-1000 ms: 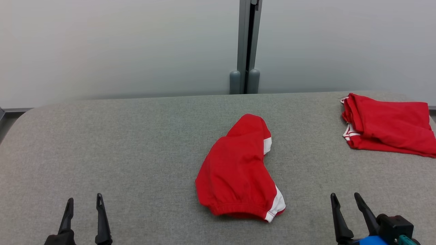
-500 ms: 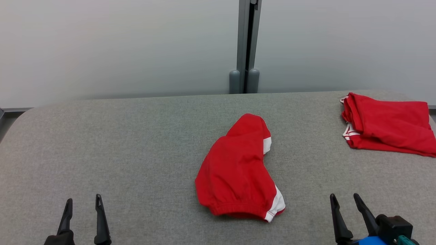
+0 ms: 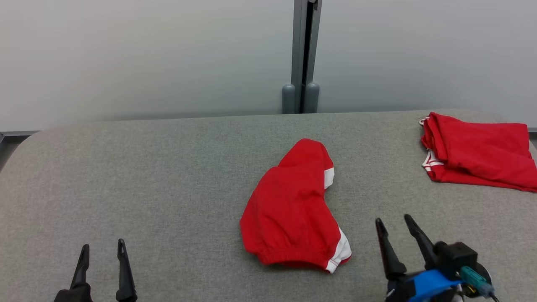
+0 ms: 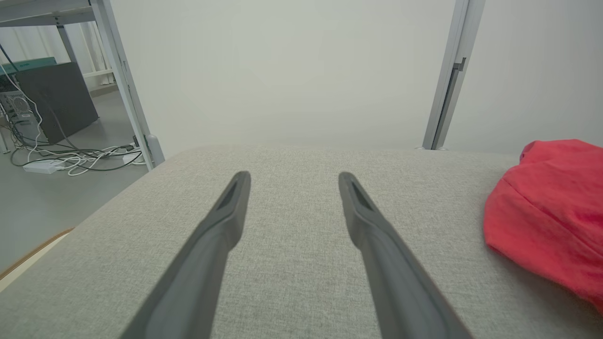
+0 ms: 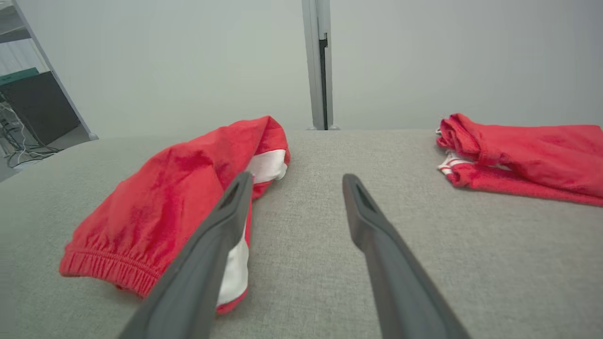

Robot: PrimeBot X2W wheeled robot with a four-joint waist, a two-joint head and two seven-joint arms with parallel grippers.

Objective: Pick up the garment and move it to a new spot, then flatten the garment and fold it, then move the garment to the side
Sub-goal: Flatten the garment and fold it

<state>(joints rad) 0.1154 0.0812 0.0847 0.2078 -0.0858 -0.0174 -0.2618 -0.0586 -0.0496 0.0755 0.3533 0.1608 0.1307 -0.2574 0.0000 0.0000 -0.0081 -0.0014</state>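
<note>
Crumpled red garment [image 3: 293, 209] with white trim in the middle of the grey bench [image 3: 168, 176]. Left claw [image 3: 103, 245] spread wide, empty, well apart from it at lower left. Right claw [image 3: 393, 219] spread too, empty, near its right side. Folded red cloth [image 3: 474, 151] far right.

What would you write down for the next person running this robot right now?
Left pincer: open, empty, at front left over the grey fabric tabletop.
Right pincer: open, empty, just right of the crumpled red cloth garment with white trim, not touching.
That garment lies mid-table; another red garment, folded, sits far right.
Done: nothing yet. Left: pick up, move, flatten, fold, set aside.
</note>
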